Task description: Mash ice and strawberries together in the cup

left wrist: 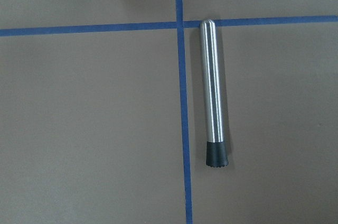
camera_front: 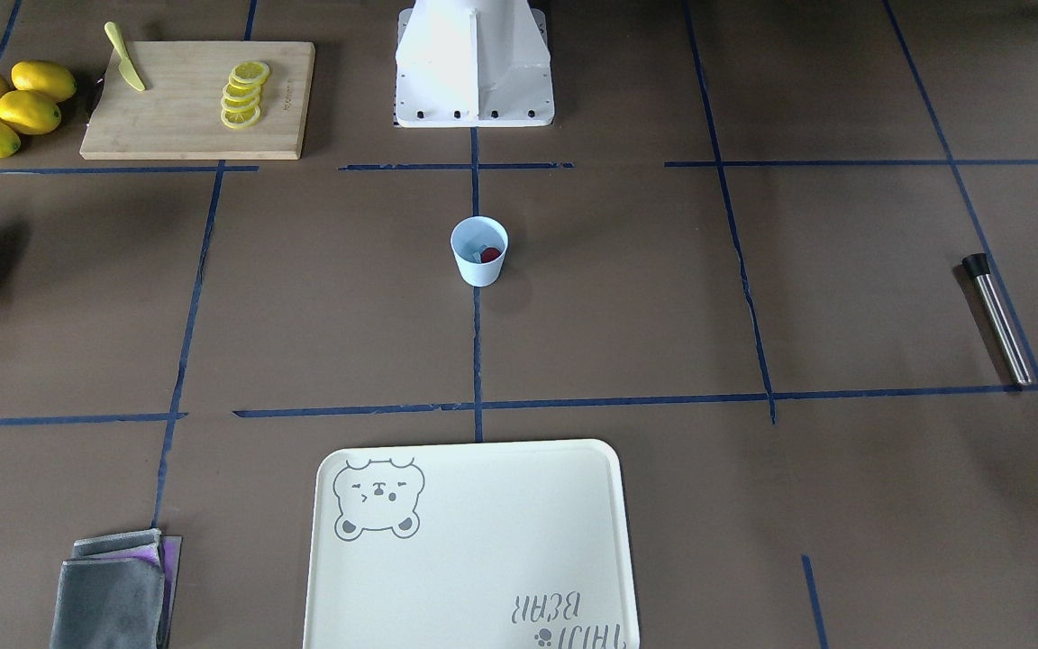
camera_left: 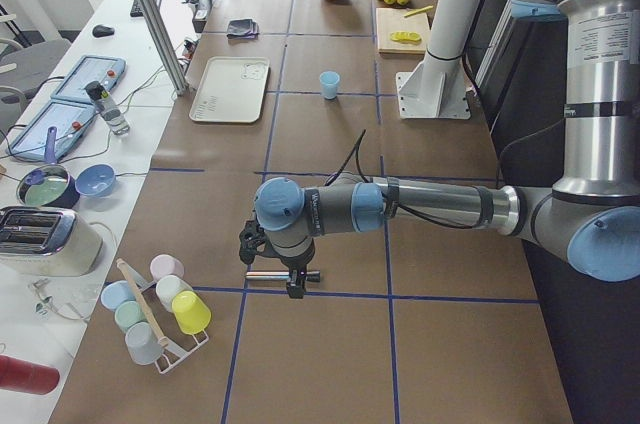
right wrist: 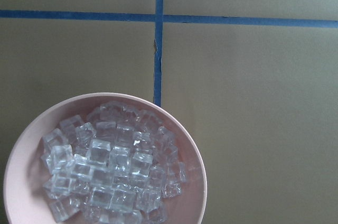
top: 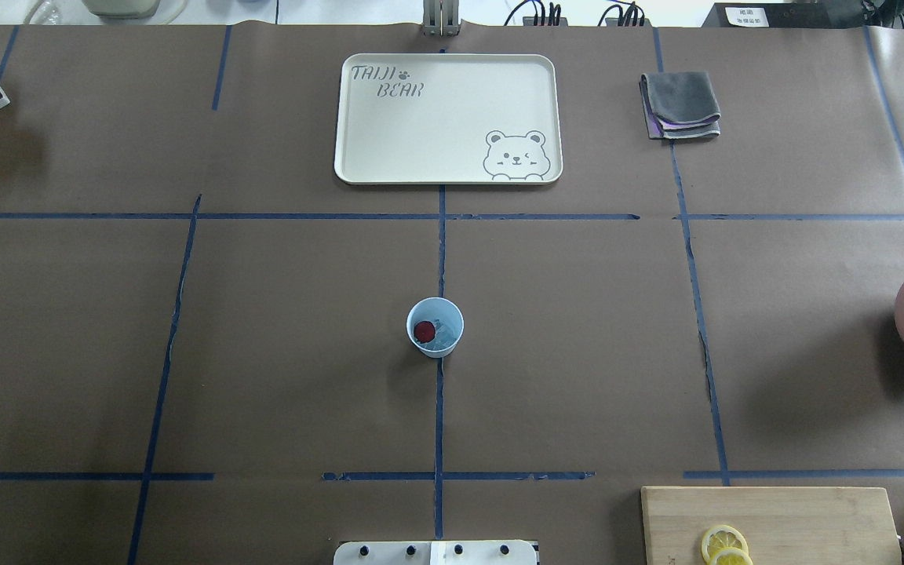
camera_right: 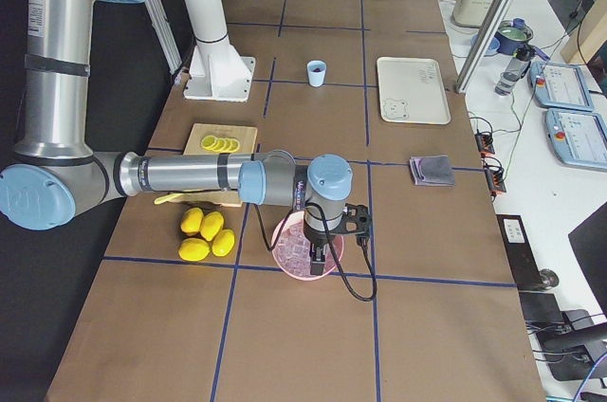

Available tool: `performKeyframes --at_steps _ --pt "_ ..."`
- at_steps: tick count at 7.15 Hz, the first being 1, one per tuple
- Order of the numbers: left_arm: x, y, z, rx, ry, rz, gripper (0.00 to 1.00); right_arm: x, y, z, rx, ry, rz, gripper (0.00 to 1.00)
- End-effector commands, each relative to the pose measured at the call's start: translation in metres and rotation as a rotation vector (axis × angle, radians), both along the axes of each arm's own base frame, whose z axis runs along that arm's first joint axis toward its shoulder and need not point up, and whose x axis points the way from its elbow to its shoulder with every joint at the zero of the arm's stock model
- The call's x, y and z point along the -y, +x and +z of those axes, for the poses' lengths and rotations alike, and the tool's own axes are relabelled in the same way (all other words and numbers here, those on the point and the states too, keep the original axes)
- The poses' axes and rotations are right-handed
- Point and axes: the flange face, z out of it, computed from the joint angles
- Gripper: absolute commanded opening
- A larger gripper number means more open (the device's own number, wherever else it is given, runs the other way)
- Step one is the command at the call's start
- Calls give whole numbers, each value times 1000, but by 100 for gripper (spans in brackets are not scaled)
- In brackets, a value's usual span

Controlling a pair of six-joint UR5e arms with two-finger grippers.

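Cup (top: 435, 327) (strawberry (top: 424, 331) and ice (top: 445, 336) inside) centred on the table (top: 264, 353); left gripper (camera_left: 286, 279) and right gripper (camera_right: 319, 252) above opposite ends, jaw states impossible to tell.

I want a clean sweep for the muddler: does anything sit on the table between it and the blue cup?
Nothing visible does. Between the muddler at the table's end and the cup in the middle lie only brown paper and blue tape lines. The tray and cutting board lie off that line.
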Motion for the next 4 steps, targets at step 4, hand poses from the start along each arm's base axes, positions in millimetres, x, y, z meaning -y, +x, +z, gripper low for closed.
performKeyframes --at_steps 4 --pt "-1 -1 5 10 24 32 100 0 -2 -1 18 3 -3 100"
